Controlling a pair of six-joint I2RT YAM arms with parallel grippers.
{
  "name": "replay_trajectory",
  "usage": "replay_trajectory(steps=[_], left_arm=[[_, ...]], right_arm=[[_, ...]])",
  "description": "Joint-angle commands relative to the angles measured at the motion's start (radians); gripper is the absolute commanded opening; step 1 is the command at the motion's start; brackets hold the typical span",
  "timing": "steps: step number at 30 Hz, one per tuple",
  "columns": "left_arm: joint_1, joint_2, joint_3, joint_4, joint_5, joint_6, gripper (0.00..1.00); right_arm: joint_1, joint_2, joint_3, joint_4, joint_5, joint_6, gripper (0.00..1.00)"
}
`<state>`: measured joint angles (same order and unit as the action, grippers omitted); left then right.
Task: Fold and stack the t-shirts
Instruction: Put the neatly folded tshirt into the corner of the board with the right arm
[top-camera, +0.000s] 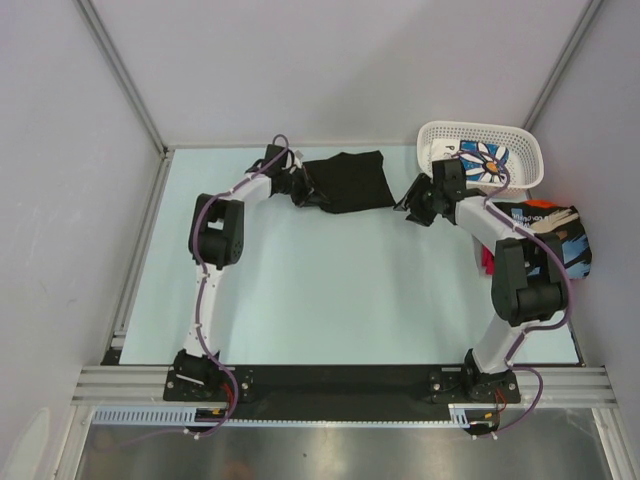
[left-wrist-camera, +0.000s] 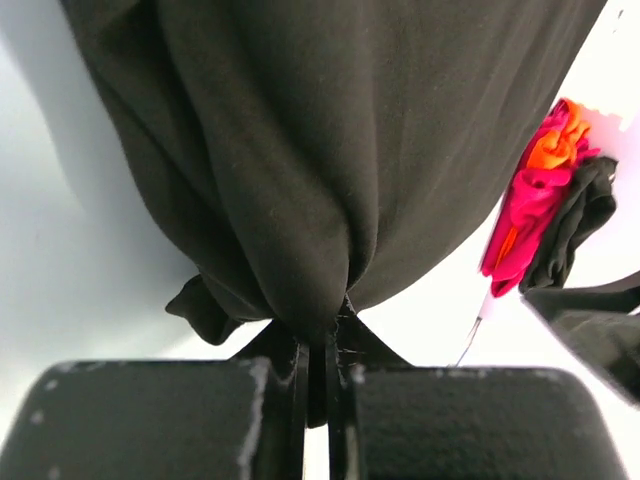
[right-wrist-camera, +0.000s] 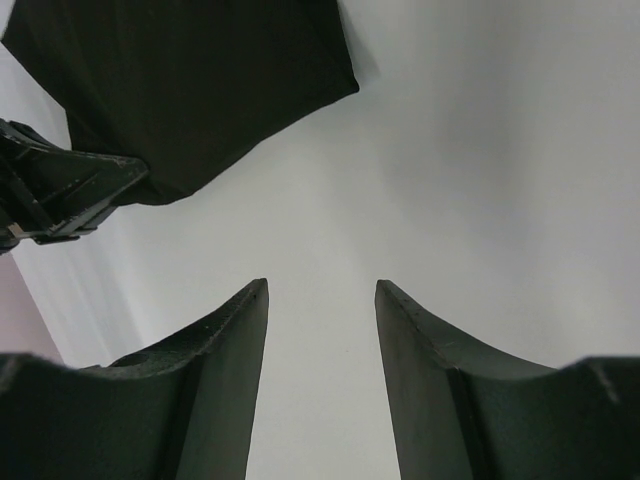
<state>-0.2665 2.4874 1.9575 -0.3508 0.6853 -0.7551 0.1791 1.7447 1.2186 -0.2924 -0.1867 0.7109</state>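
Your left gripper (left-wrist-camera: 320, 352) is clamped on a bunched edge of the black t-shirt (top-camera: 345, 180), which lies at the far side of the table (top-camera: 330, 290). Your right gripper (right-wrist-camera: 321, 290) hangs parted and empty just beside the shirt. The cloth looks limp and light, so pinch the opposite edge too, or it will likely sag.

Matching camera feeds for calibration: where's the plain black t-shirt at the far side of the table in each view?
Top external: the black t-shirt lies just above the picture's centre.
Left wrist: it fills the upper frame, with a bunched edge pinched between the shut jaws at bottom centre.
Right wrist: it sits in the upper left corner.
Shared landmark: the left gripper, at the shirt's edge in all three.
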Motion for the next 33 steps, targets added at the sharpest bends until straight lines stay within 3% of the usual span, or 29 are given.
replay_trajectory(steps=[1,9,16,18,19,21,22,28,33], left_arm=[[-0.045,-0.096,-0.105,-0.096,0.056,0.082,0.0],[-0.135,-0.33,-0.538,-0.157,0.082,0.218,0.0],[-0.145,-0.538,-0.811,-0.237,-0.023,0.275,0.0],[-0.142,-0.599,-0.842,-0.243,-0.073,0.281,0.26],[-0.142,-0.625,-0.845,-0.24,-0.093,0.29,0.62],[-0.14,-0.701,-0.839,-0.246,-0.136,0.299,0.83],[-0.14,-0.723,-0.829,-0.255,-0.142,0.309,0.99],[-0.137,-0.879,-0.727,-0.332,-0.15,0.335,1.0],[-0.132,-0.894,-0.683,-0.369,-0.144,0.347,1.0]], right_arm=[[-0.038,-0.048,0.074,-0.011,-0.031,-0.039,0.52],[-0.067,-0.013,0.098,-0.027,-0.105,-0.076,0.52],[-0.087,0.029,0.084,-0.065,-0.204,-0.117,0.53],[-0.101,0.036,0.088,-0.103,-0.232,-0.154,0.53],[-0.107,0.035,0.085,-0.119,-0.235,-0.166,0.53],[-0.142,-0.002,0.081,-0.155,-0.247,-0.197,0.54],[-0.157,-0.023,0.076,-0.166,-0.247,-0.208,0.54],[-0.254,-0.189,0.03,-0.277,-0.272,-0.252,0.56],[-0.274,-0.281,-0.192,-0.274,-0.4,-0.237,0.59]])
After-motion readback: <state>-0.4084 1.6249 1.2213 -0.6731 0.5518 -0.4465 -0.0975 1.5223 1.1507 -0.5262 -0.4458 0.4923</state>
